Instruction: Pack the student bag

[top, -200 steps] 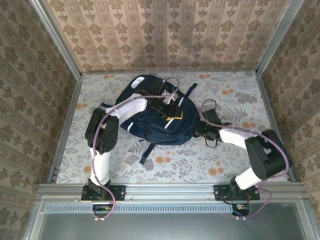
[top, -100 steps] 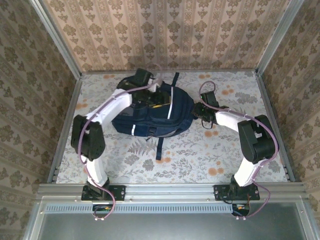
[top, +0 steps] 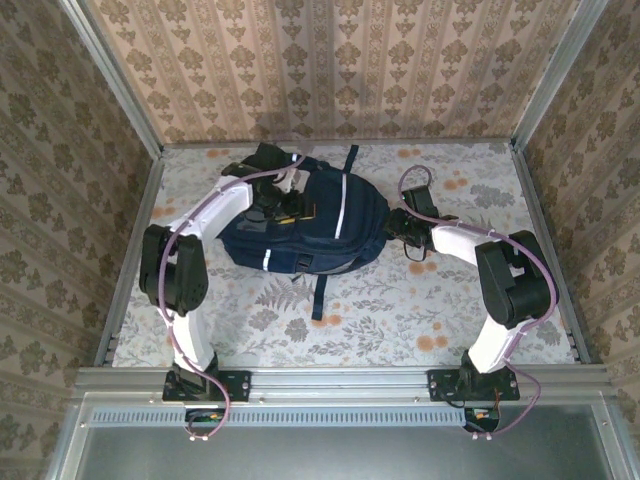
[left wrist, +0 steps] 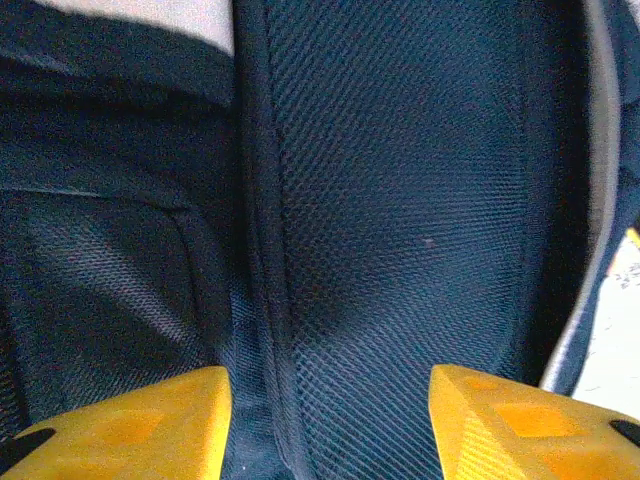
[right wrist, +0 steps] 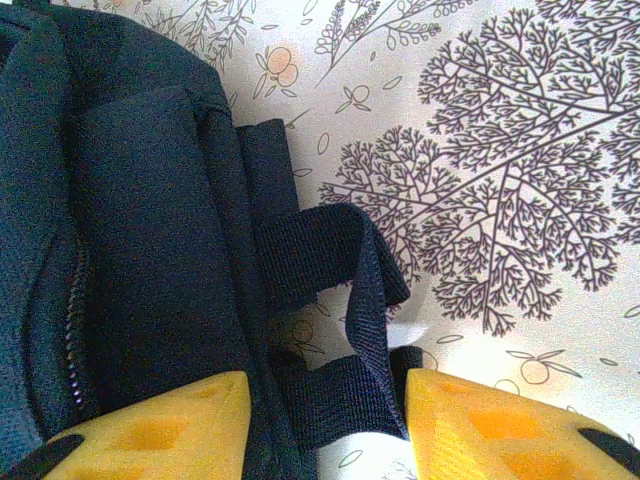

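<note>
The student bag [top: 340,228], dark navy with a thin white stripe, lies across the back middle of the table. One strap [top: 318,295] trails toward the front. My left gripper [top: 283,203] rests on the bag's upper left part. In the left wrist view its yellow fingers [left wrist: 120,420] stand apart over dark mesh fabric [left wrist: 400,200], pinching nothing. My right gripper [top: 398,225] is at the bag's right end. In the right wrist view this gripper [right wrist: 328,385] has its yellow fingers open around a navy webbing loop [right wrist: 340,300], beside the bag's zipper side [right wrist: 120,220].
The floral tablecloth [top: 400,320] lies bare in front of the bag and to its right. Metal posts and patterned walls close in the left, right and back. A metal rail [top: 340,378] runs along the near edge by the arm bases.
The bag has shifted toward the back wall and turned, with both arms following it. In the last half second the left gripper slid left across the bag top.
</note>
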{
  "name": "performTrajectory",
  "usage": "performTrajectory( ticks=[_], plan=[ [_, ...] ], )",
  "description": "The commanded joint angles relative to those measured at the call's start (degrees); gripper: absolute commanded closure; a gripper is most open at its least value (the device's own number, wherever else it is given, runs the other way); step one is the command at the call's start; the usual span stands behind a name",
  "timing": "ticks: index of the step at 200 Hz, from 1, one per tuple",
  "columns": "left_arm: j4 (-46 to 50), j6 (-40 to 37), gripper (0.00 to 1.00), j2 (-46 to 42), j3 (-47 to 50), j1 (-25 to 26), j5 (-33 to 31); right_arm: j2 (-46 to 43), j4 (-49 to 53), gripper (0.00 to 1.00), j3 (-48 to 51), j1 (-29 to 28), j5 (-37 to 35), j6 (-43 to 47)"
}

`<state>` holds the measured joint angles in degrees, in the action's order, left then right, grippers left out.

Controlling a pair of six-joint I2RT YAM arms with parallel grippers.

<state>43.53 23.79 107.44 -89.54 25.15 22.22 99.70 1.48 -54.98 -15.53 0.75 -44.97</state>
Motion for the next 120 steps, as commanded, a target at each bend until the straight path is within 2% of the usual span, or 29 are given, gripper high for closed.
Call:
performTrajectory(
  ticks=[1, 52, 56, 93, 120],
  plan=[
    [1.4, -1.5, 0.45, 1.2, -0.3, 0.2, 0.5, 0.6, 0.4, 0.53, 0.9, -0.4, 2.2, 0.7],
    [1.7, -1.7, 0.46, 4.5, -1.0, 0.6, 1.7, 1.7, -0.8, 0.53, 0.7, -0.4, 3.1, 0.0],
    [1.5, -1.6, 0.46, 4.7, -0.9, 2.3, 2.4, 1.8, -0.9, 0.53, 0.7, -0.4, 3.3, -0.1],
    [-1.4, -0.8, 0.48, 4.0, -0.9, 4.6, 7.4, 3.2, -1.9, 0.54, 0.8, -0.4, 4.1, -0.6],
    [-0.8, -1.5, 0.49, 3.6, -2.2, 5.9, 7.4, 4.3, -2.3, 0.54, 0.8, -0.4, 4.1, -0.9]
  ],
)
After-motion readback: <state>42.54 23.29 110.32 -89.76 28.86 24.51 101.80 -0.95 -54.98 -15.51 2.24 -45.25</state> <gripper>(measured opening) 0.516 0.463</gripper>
